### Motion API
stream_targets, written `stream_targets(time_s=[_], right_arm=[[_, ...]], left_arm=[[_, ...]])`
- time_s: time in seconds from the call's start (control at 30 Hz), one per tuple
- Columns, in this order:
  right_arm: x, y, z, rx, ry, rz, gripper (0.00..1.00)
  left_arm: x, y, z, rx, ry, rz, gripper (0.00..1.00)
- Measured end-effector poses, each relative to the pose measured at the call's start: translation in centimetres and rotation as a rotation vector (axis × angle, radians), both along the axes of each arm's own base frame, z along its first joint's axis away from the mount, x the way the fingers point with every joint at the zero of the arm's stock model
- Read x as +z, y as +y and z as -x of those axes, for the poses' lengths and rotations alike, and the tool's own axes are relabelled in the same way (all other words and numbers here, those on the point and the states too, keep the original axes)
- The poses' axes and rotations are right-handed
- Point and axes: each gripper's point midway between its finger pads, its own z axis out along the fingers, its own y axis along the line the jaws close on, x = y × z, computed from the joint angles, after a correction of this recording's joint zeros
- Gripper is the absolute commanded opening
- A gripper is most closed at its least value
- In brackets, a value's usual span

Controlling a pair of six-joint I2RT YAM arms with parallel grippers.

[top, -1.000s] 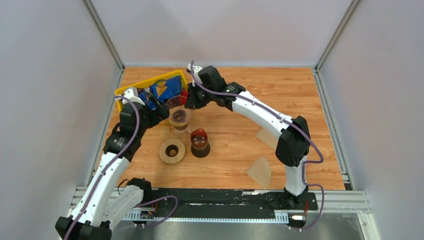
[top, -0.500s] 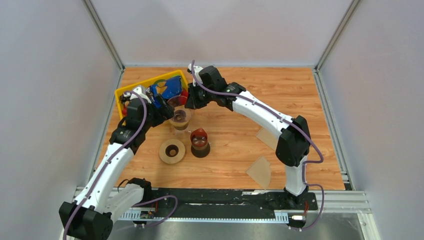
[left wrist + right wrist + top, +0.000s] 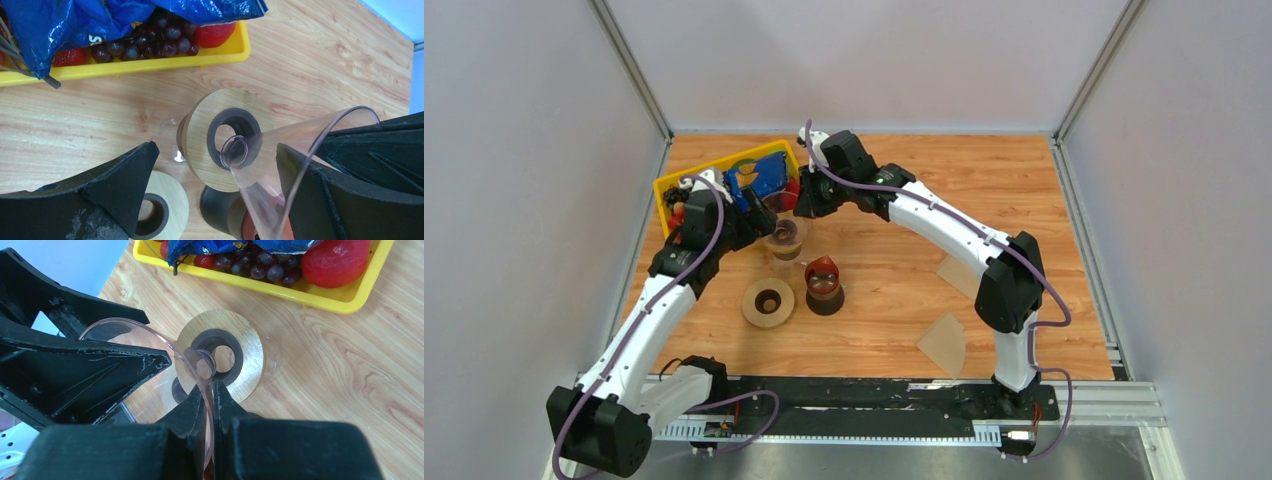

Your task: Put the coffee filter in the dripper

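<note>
**Dripper pinched by my right pincer; filters flat on the wood**

My right pincer (image 3: pixel 210 390) is pressed together on the rim of the clear dripper (image 3: pixel 260 162). The dripper is tilted, with its narrow tip at the dark hole of a wooden ring (image 3: pixel 200 125). My left pincer (image 3: pixel 215 152) is spread wide on either side of the cone. The table (image 3: pixel 1024 200) is light wood grain, with pale grey walls (image 3: pixel 874 60) on 3 sides and a black rail (image 3: pixel 874 400) at 6 o'clock. A yellow tray (image 3: pixel 724 163) of fruit sits at 10 o'clock. At 6 o'clock of the dripper, a tan ring disc (image 3: pixel 767 302) sits just beside a dark red-brown piece (image 3: pixel 824 285). The coffee filter (image 3: pixel 944 343) lies flat at 5 o'clock, well apart from the dripper. A second filter (image 3: pixel 957 272) at 4 o'clock is partly behind my right arm.
</note>
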Motion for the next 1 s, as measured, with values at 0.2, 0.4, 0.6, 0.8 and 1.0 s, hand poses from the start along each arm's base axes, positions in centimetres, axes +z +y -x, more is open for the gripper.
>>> stream_targets(time_s=[0.2,0.4,0.6,0.8,1.0], right_arm=[[1.0,-0.4,-0.1,-0.002,-0.024,0.024,0.04],[1.2,-0.6,-0.4,-0.008,-0.041,0.034,0.04],[0.5,-0.5,-0.8,-0.015,-0.047,0.051,0.03],[-1.4,-0.2,-1.4,-0.014,-0.035,0.083,0.04],[-1.6,0.0,-1.4,-0.006,-0.03,0.082,0.05]], left_arm=[[1.9,-0.2,-0.6,-0.005,-0.046,0.01,1.0],[3.3,-0.5,-1.2,-0.016,-0.095,0.026,0.98],[2.4,-0.9,-1.8,-0.031,-0.068,0.021,0.85],[1.3,-1.2,-2.4,-0.041,-0.031,0.008,0.72],[0.4,-1.1,-2.8,-0.039,-0.002,-0.015,0.56]])
